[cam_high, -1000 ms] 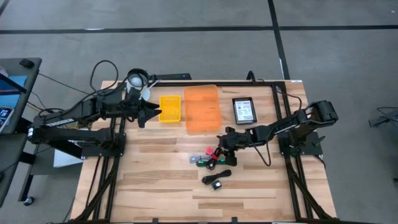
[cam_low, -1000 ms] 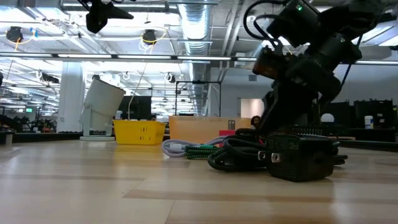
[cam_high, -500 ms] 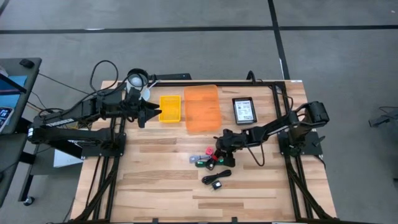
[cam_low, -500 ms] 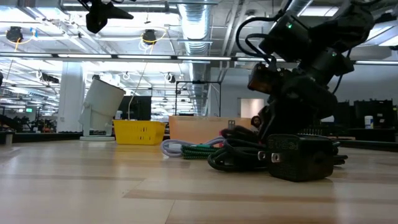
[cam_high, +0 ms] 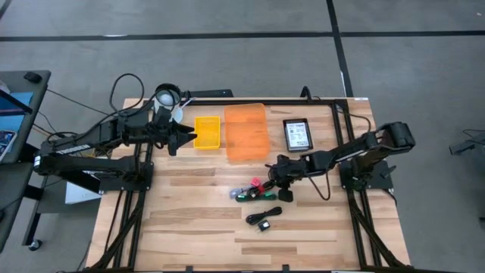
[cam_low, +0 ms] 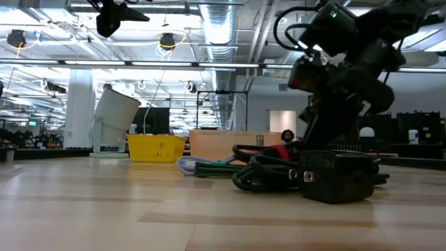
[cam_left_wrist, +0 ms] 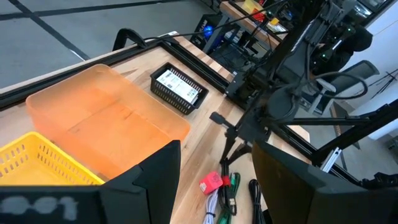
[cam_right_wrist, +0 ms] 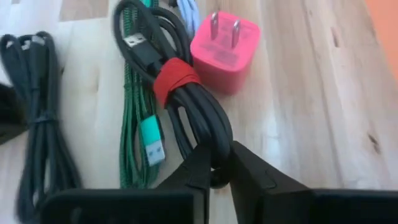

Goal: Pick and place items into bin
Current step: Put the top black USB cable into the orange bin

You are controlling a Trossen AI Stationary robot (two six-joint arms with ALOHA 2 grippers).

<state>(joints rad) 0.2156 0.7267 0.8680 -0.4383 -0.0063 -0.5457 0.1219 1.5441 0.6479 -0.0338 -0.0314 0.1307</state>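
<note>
- Black cable coil point(cam_right_wrist: 186, 106), bound by a red strap point(cam_right_wrist: 175, 76), sits pinched at one end loop between our right gripper point(cam_right_wrist: 214, 163) fingers, so it should lift as one bundle.
- We see the coil among the items at mid-table, beside a green cable point(cam_right_wrist: 138, 127) and a pink plug point(cam_right_wrist: 227, 48).
- We park the left gripper point(cam_high: 180, 137), jaws partly open, by the yellow basket point(cam_high: 206, 132), leaving the orange bin point(cam_high: 246, 133) unobstructed.

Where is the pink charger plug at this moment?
The pink charger plug lies on the wooden table near its middle in the high view, beside the black cable bundle that the right gripper grips, just below the orange bin.
</note>
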